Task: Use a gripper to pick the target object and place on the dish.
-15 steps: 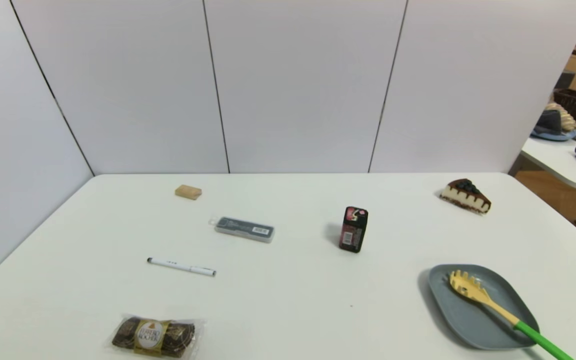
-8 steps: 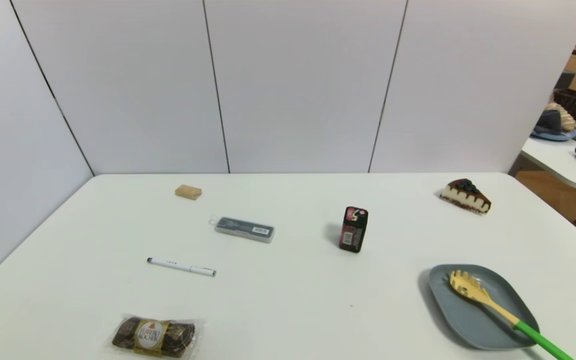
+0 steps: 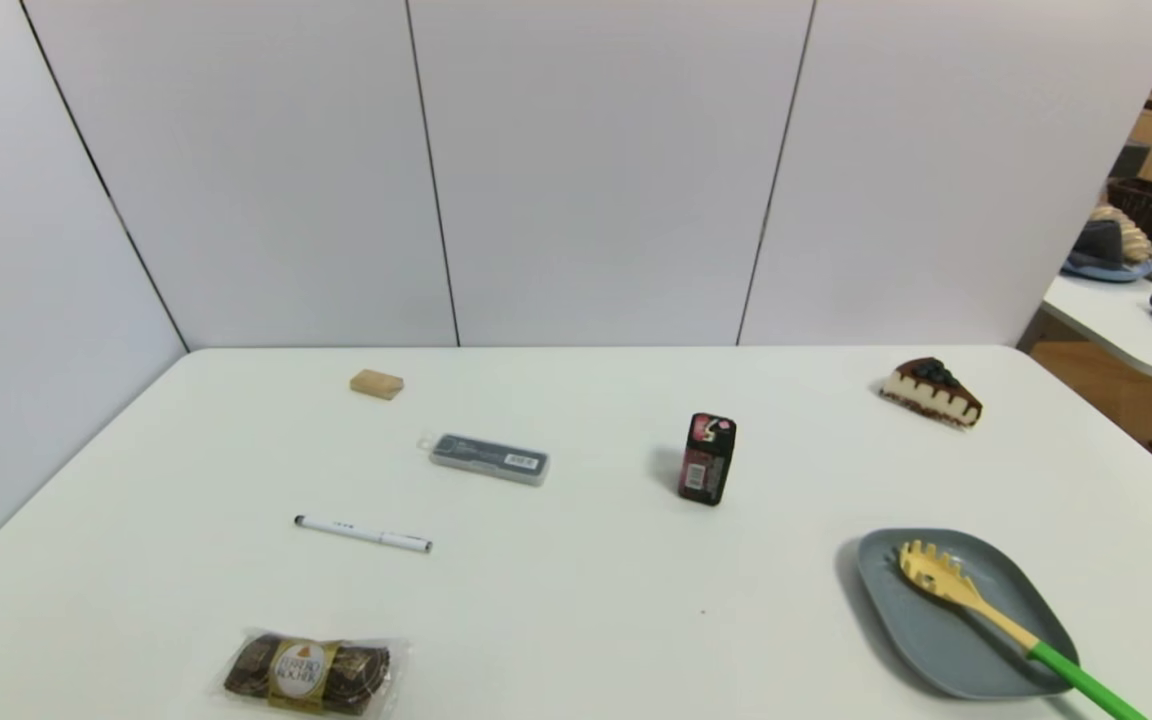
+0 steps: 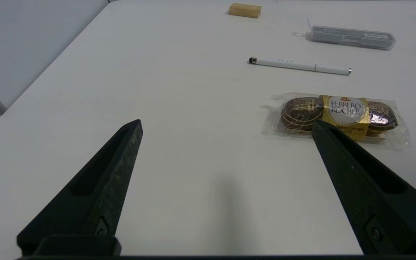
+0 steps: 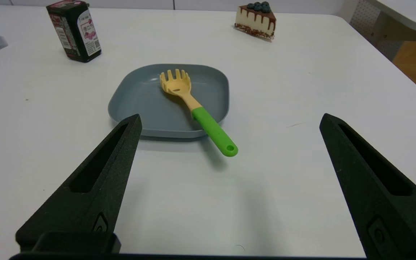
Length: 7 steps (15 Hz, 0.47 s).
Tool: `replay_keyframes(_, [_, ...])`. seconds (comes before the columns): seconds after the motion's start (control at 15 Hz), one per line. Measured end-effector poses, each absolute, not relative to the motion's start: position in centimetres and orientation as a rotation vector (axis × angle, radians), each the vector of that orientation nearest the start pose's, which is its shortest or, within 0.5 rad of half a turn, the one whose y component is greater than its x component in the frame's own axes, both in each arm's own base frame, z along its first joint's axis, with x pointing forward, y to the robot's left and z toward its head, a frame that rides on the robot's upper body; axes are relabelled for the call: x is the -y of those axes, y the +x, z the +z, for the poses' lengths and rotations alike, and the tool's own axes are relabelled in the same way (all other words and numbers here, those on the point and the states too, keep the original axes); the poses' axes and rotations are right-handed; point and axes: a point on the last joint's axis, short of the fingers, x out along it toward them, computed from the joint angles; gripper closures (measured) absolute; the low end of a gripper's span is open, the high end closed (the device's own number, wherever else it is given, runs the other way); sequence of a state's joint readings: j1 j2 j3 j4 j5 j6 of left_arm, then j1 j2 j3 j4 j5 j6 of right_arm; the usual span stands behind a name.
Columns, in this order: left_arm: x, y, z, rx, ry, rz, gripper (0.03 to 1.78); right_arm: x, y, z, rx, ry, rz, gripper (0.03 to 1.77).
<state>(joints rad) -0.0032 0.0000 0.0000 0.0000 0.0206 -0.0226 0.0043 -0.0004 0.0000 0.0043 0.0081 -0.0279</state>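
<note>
Server [image 3: 976,612] lies on the dish [image 3: 976,655], its toothed yellow head inside the rim and its green handle sticking out over the near edge above the table [image 3: 576,590]. Right gripper [image 5: 230,115] hangs over the table on the near side of the dish, claws spread wide with nothing between them, while the left gripper [image 4: 226,122], also wide and empty, hangs near the wrapped chocolates [image 4: 341,113]. Beyond the dish stand a black box [image 3: 707,458] and a cake slice [image 3: 932,392].

Scene: bright, evenly lit | shadows: soft, faint | glare: glints on chocolate wrapper [image 4: 385,117]
</note>
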Motion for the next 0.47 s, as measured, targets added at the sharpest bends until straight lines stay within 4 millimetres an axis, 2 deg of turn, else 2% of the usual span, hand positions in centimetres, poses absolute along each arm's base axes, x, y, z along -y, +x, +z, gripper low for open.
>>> replay_keyframes(0.47, [-0.05, -2.28, 7.55, 0.000, -0.023, 0.018, 0.12, -0.01, -2.28, 7.50, -0.004, -0.023, 0.013, 0.09])
